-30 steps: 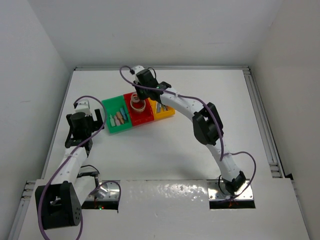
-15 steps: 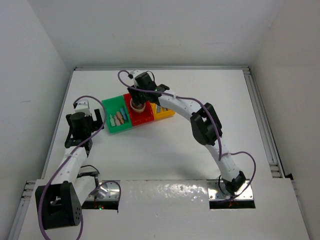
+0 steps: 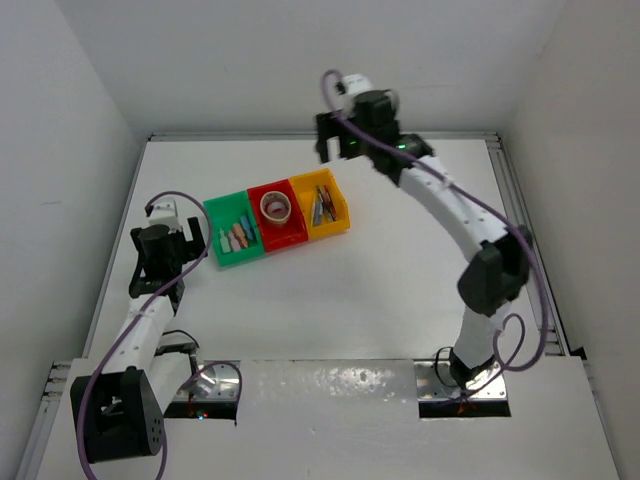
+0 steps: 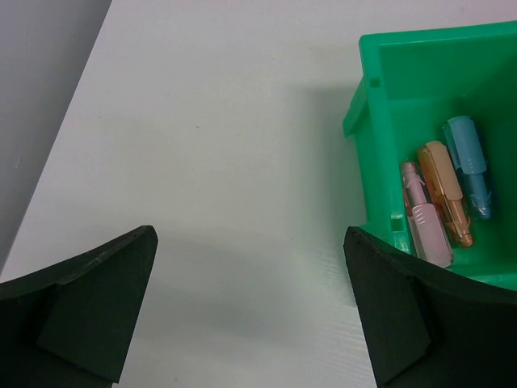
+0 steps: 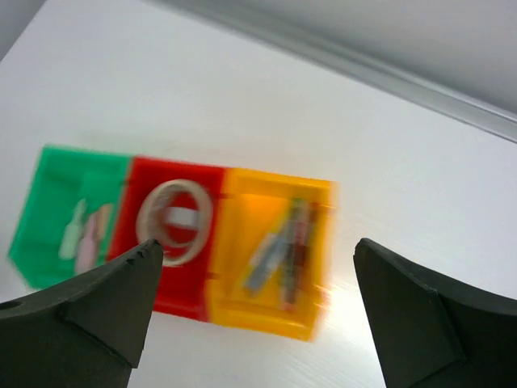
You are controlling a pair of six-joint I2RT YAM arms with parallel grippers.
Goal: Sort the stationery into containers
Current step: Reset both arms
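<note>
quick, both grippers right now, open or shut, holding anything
left gripper: open, holding nothing
right gripper: open, holding nothing

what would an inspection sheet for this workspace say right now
surface: white table, no stationery lying loose on it
job's things: green bin holds pastel highlighters; red bin holds a tape roll; yellow bin holds pens; the bins are joined in a row
clutter: nothing seen
grippers: left gripper open and empty, over bare table beside the green bin; right gripper open and empty, raised above the bins
cables: purple cables run along both arms, none in the bins
surroundings: white walls; metal rail at the table's right edge
</note>
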